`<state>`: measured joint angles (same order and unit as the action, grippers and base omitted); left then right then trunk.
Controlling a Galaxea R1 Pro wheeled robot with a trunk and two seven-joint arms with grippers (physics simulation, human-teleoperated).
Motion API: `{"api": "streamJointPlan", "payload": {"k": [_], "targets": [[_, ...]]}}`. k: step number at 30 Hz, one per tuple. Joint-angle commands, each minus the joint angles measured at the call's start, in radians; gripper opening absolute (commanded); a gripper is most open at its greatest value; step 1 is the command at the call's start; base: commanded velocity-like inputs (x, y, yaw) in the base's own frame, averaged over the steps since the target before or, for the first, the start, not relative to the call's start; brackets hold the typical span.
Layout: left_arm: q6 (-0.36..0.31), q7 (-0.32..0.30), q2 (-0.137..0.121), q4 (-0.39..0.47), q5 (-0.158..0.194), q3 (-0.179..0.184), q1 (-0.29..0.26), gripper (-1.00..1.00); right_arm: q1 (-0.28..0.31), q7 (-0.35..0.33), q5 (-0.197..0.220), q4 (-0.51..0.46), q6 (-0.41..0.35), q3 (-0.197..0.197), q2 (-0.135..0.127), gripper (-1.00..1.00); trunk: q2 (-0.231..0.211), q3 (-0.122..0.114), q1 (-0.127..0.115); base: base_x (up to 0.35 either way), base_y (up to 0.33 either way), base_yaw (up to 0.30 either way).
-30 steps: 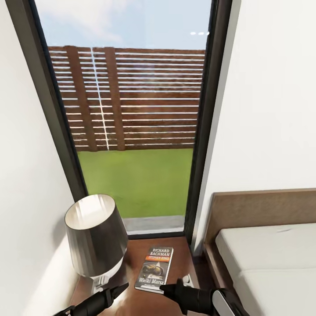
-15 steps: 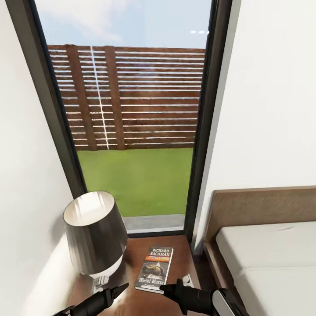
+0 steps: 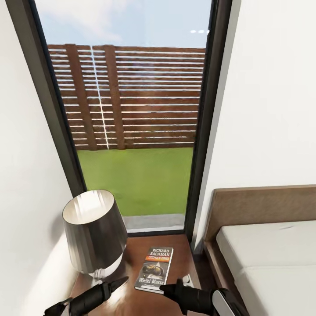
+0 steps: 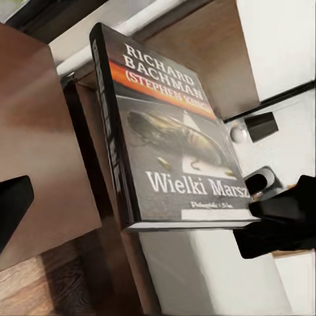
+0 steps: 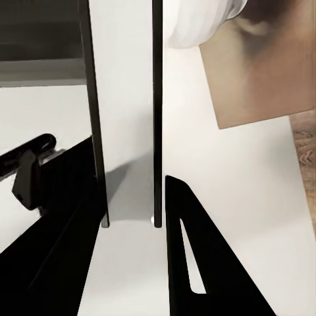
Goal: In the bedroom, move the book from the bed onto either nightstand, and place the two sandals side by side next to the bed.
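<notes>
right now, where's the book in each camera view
head view: the book is at lower centre, held in the right gripper above the nightstand, beside the lamp.
left wrist view: the book is at the centre, cover facing the camera.
right wrist view: I cannot make it out.
shared landmark: the nightstand's brown top.

1. The book (image 3: pixel 154 269) is held in the right gripper above the nightstand (image 3: pixel 175 254).
2. A lamp (image 3: pixel 93 231) is standing on the nightstand's left part, just beside the book.
3. The nightstand is sitting in front of the window (image 3: pixel 127 109), between the left wall and the bed (image 3: pixel 267 259).
4. The bed is lying to the nightstand's right, its headboard (image 3: pixel 263 206) against the right wall.
</notes>
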<state>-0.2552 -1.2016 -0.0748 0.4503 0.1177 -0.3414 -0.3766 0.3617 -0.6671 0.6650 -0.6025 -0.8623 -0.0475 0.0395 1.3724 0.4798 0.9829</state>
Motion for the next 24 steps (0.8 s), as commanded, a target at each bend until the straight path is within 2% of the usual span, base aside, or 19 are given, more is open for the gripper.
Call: {"api": "streamJointPlan", "payload": {"k": [1, 6, 9, 10, 14, 15, 18, 24], "targets": [[-0.040, -0.007, 0.001, 0.029, 0.002, 0.000, -0.001, 1.00, 0.001, -0.001, 0.002, 0.000, -0.004, 0.000, 0.000, -1.00, 0.001, 0.001, 0.000, 0.000, 0.000, 0.000], [-0.139, -0.014, 0.007, 0.133, 0.003, 0.006, -0.001, 1.00, 0.000, -0.002, 0.002, 0.000, -0.004, 0.003, -0.001, -1.00, 0.001, 0.001, 0.000, 0.000, 0.000, 0.000], [-0.163, -0.015, 0.008, 0.171, 0.003, 0.007, -0.001, 1.00, 0.000, -0.002, 0.002, 0.000, -0.004, 0.004, -0.001, -1.00, 0.001, 0.001, 0.000, 0.000, 0.000, 0.000], [-0.205, -0.015, 0.010, 0.207, 0.003, 0.007, -0.001, 1.00, 0.000, -0.002, 0.002, 0.000, -0.004, 0.004, -0.001, -1.00, 0.001, 0.001, 0.000, 0.000, 0.000, 0.000], [-0.288, -0.008, 0.025, 0.268, 0.001, 0.007, -0.001, 1.00, 0.001, -0.001, 0.002, 0.000, -0.004, 0.004, -0.001, -1.00, 0.001, 0.001, 0.000, 0.000, 0.000, 0.000], [-0.302, -0.005, 0.036, 0.288, 0.001, 0.007, -0.001, 1.00, 0.000, 0.000, 0.002, 0.000, -0.004, 0.004, -0.001, -1.00, 0.001, 0.001, 0.000, 0.000, 0.000, 0.000], [-0.308, -0.003, 0.051, 0.299, -0.002, 0.007, -0.001, 1.00, 0.000, 0.000, 0.002, 0.000, -0.004, 0.005, -0.001, -1.00, 0.008, 0.004, 0.004, 0.000, 0.000, 0.000], [-0.312, -0.004, 0.057, 0.304, -0.001, 0.010, -0.001, 1.00, 0.000, 0.000, 0.002, 0.000, -0.004, 0.005, -0.001, -1.00, 0.050, 0.023, 0.027, 0.000, 0.000, 0.000]]}}
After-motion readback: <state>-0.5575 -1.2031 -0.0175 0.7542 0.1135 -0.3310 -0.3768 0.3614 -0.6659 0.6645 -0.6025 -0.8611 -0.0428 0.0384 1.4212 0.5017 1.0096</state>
